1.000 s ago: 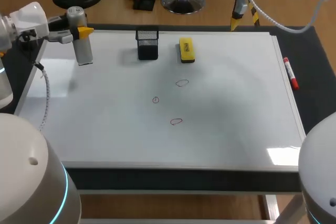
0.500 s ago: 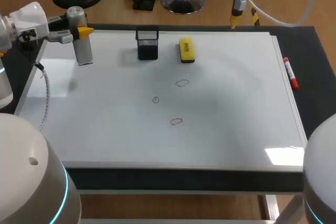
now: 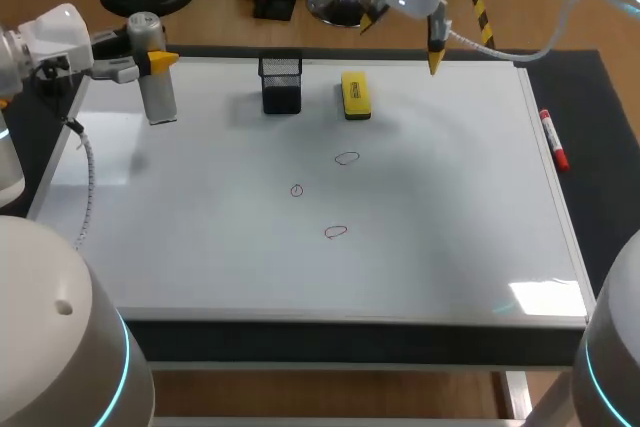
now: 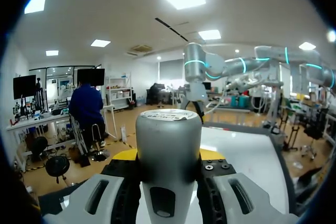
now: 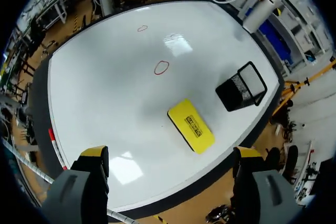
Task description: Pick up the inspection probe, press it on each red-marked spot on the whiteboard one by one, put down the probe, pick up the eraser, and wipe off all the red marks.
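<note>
Left hand (image 3: 156,60) pinches the stiff, probably hefty grey metal cylindrical probe (image 3: 158,97) near its top; right hand (image 5: 171,153) hangs spread.

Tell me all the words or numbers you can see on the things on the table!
On the yellow eraser: one line of black print, too small to read.
On the whiteboard: only the red marks, which are drawn rings, not letters or numbers.
On the inspection probe: no writing I can make out.

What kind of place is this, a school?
Probably a robot lab, not a school: the left gripper holds a metal probe at a whiteboard lying flat on a table, with a yellow eraser on it.
</note>
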You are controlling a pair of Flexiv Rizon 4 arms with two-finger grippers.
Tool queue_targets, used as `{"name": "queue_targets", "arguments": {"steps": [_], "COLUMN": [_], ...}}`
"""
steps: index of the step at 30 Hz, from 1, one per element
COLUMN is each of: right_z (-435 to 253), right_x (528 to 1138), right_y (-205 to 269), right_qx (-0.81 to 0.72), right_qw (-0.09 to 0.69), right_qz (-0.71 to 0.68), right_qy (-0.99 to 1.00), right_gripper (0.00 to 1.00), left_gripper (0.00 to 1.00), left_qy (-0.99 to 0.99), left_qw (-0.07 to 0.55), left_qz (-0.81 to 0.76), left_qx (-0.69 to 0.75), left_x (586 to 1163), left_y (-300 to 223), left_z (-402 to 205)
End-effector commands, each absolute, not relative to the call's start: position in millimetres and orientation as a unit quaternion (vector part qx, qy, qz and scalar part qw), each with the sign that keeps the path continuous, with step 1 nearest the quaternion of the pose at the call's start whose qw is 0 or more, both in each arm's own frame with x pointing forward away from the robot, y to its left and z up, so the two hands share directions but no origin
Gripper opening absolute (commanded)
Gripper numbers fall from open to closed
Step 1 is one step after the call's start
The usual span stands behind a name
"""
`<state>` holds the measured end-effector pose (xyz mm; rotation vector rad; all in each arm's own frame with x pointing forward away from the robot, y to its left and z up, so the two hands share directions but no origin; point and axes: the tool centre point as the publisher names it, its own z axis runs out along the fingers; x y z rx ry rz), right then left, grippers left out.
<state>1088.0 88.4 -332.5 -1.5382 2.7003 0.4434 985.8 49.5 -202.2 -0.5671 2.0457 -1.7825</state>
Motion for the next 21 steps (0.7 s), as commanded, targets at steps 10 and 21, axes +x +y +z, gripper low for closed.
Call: {"name": "queue_targets", "arguments": {"steps": [10, 21], "right_z": [-361.0, -375.6], "right_x": [1083.1, 1082.5], "right_y": [113.0, 125.8], "right_qx": [-0.698, -0.729], "right_qw": [-0.063, -0.052], "right_qz": [0.045, 0.023], "right_qy": [0.712, 0.683], "right_gripper": [1.00, 1.00], "left_gripper": [0.00, 0.00], "left_qy": [0.724, 0.724], "left_qw": [0.186, 0.186], "left_qz": [-0.632, -0.632], "left_qx": [-0.202, -0.202], "left_x": [985.3, 985.3], "left_y": [48.6, 48.6], "left_z": [-201.9, -201.9]}}
